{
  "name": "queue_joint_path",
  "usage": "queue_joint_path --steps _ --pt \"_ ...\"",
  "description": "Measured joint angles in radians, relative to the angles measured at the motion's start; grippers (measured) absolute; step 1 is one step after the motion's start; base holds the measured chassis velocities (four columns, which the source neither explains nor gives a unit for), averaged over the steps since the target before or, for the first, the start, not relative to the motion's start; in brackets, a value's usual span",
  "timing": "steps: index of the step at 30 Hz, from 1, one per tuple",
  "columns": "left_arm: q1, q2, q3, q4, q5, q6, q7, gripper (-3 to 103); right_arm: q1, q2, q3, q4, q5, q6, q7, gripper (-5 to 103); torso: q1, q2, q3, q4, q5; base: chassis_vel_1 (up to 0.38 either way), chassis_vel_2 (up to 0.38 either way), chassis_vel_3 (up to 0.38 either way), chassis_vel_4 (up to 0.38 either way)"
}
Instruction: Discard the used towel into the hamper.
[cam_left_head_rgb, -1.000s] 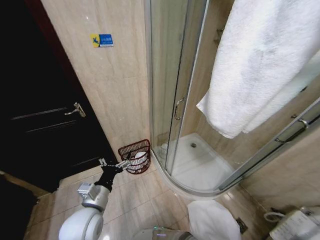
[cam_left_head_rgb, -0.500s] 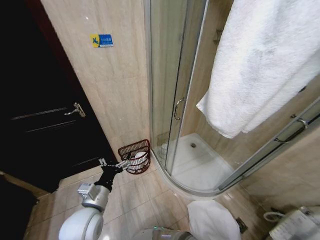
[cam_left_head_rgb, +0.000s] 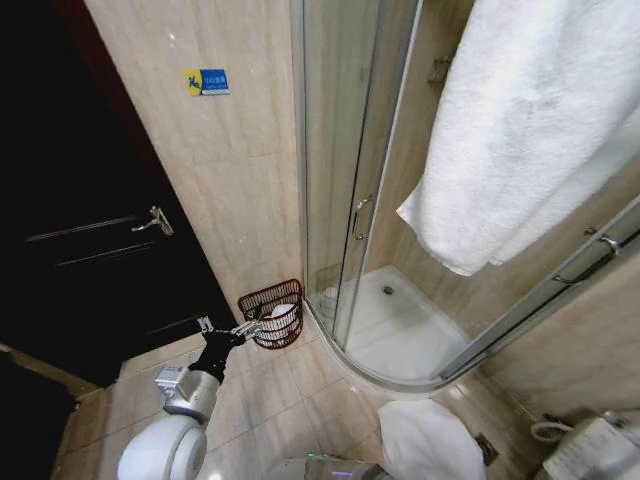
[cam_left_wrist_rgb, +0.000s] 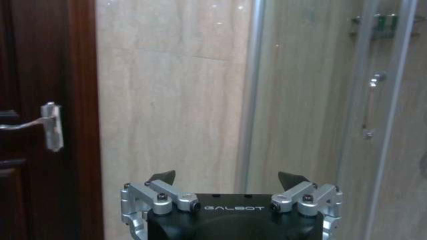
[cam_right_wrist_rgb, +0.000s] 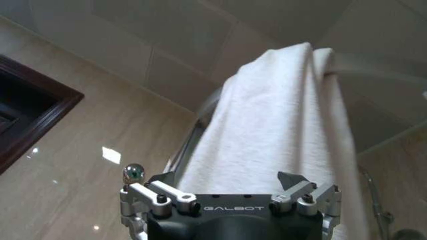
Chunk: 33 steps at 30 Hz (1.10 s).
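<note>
Against the foot of the tiled wall, where the floor meets the curved shower base, stands the hamper (cam_left_head_rgb: 271, 314), a dark reddish-brown wire basket with something white lying inside it. From the head view the left gripper (cam_left_head_rgb: 247, 327) reaches out at the end of its arm to the hamper's near rim, its jaws spread and holding nothing; whether they touch the wire I cannot tell. A dark door with a lever handle (cam_left_head_rgb: 152, 221) fills the left of that view, and a blue and yellow sticker (cam_left_head_rgb: 206, 81) sits high on the beige wall.

High on the right, a large white towel (cam_left_head_rgb: 520, 150) hangs draped over the top of the glass shower enclosure, its lower edge well above the shower tray (cam_left_head_rgb: 400, 330). A second white cloth (cam_left_head_rgb: 430, 440) lies on the floor by the outer kerb of the tray, near the robot's own body.

The left wrist view adds what the head cannot: the left gripper (cam_left_wrist_rgb: 227, 179) seen from behind, jaws wide apart and empty, facing the tiled wall between the door frame and the glass pane, with the shower door's handle (cam_left_wrist_rgb: 371, 105) beyond. The hamper lies below that camera's sight.

The right wrist view looks upward at the towel (cam_right_wrist_rgb: 280, 130) from below, where it folds over the rail against the ceiling tiles. The right gripper (cam_right_wrist_rgb: 227, 179) is raised towards it, jaws open wide, gripping nothing and clear of the cloth.
</note>
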Motion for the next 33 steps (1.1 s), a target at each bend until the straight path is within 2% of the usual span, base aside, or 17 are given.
queue_joint_path --steps 3,12,18,23,28,33 --pt "0.0 0.0 0.0 0.0 0.0 0.0 0.0 100 0.002 0.001 -0.002 -0.004 -0.002 0.004 0.008 100 0.0 0.0 0.0 0.0001 -0.0017 0.163 0.205 -0.169 -0.132" --pt "0.0 0.0 0.0 0.0 0.0 0.0 0.0 100 0.092 -0.007 -0.052 -0.114 -0.052 0.004 0.022 100 0.0 0.0 0.0 -0.0001 0.001 0.019 0.039 -0.036 -0.035" --pt "0.0 0.0 0.0 0.0 0.0 0.0 0.0 100 0.122 -0.037 -0.063 -0.171 -0.002 0.003 0.022 100 0.0 0.0 0.0 -0.0006 0.0005 -0.061 -0.063 0.032 0.027" --pt "0.0 0.0 0.0 0.0 0.0 0.0 0.0 100 0.106 -0.061 -0.06 -0.164 0.081 0.003 0.022 100 0.0 0.0 0.0 0.0002 -0.0005 0.0 0.0 0.0 0.0" --pt "0.0 0.0 0.0 0.0 0.0 0.0 0.0 100 0.1 -0.075 -0.041 -0.167 0.038 -0.04 -0.006 100 0.0 0.0 0.0 -0.0001 -0.0001 0.0 0.0 0.0 0.0" --pt "0.0 0.0 0.0 0.0 0.0 0.0 0.0 100 0.1 -0.092 -0.04 -0.167 0.035 -0.04 0.004 99 0.0 0.0 0.0 -0.0002 0.0004 0.001 0.01 -0.009 -0.007"
